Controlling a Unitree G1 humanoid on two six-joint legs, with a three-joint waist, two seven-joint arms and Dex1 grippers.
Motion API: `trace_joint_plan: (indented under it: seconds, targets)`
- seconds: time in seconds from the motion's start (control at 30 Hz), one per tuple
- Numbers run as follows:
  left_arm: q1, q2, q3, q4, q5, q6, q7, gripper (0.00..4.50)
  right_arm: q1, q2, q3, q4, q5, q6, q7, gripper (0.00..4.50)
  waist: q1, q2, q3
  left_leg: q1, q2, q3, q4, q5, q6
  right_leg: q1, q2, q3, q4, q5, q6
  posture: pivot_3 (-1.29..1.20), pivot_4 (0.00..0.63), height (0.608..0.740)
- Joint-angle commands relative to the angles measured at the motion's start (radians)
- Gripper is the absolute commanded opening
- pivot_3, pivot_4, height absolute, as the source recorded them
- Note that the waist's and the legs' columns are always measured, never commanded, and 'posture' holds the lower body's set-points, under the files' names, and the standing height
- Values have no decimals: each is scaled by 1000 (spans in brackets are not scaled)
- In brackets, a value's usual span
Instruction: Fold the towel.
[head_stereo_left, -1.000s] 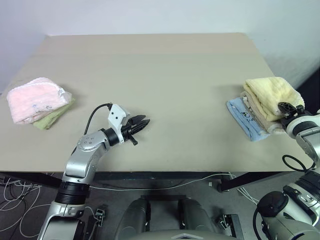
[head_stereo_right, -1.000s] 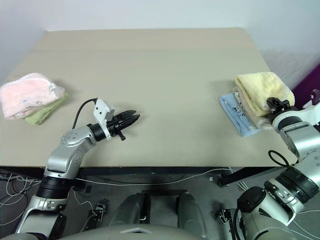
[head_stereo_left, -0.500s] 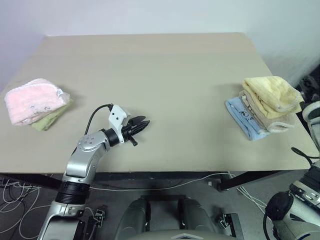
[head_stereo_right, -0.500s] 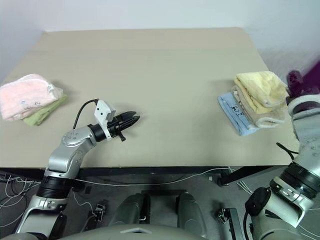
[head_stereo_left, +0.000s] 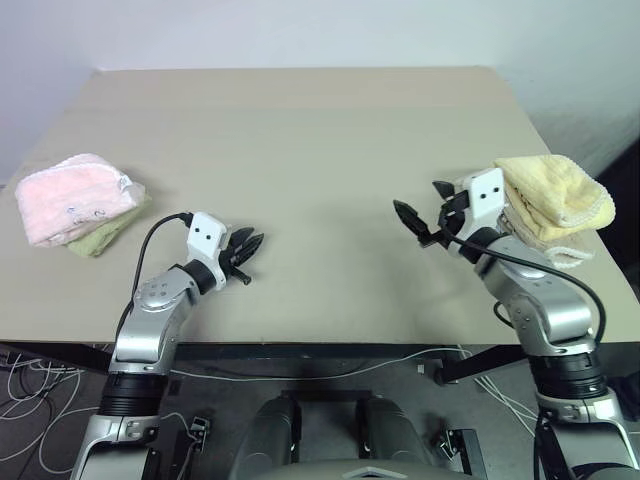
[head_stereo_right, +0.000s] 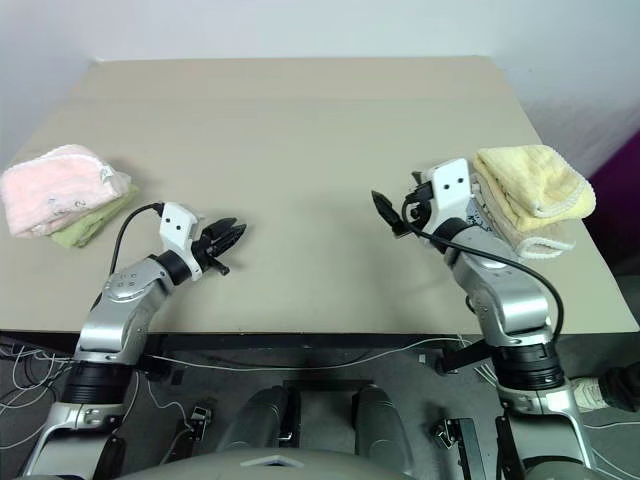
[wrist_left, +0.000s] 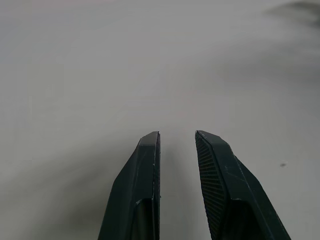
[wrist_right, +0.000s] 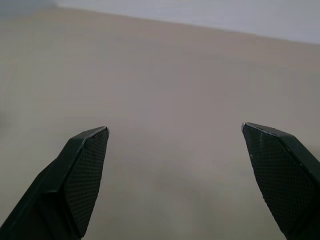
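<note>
- The towel (head_stereo_left: 553, 194), pale yellow, lies folded on top of a stack at the right edge of the surface (head_stereo_left: 320, 150).
- The right tool (head_stereo_left: 425, 215) hovers just beside the stack on its inner side, fingers spread wide and empty, pointing away from the towel.
- The left tool (head_stereo_left: 245, 244) hovers well apart over the surface, fingers narrowly parted, grasping nothing.
- The right arm hides the stack's lower layers.

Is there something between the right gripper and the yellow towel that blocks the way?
Nothing visible blocks it. The right gripper is open and empty over bare table, pointing away from the yellow towel, which lies on top of its pile just behind the wrist.
</note>
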Motion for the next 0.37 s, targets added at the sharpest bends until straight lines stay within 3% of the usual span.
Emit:
trace_joint_plan:
  seconds: [0.03, 0.37]
  targets:
    - [28, 18, 52, -76, 13, -17, 46, 1149, -53, 22, 7, 56, -52, -67, 55, 4476, -1, 0, 0, 0, 0, 0, 0, 0, 0, 0, 0, 0, 0, 0, 0, 0, 150, 740]
    - [84, 18, 77, -134, 14, 9, 96, 1149, -77, 89, 29, 145, -133, -122, 133, 4476, 1, 0, 0, 0, 0, 0, 0, 0, 0, 0, -2, 0, 0, 0, 0, 0, 150, 740]
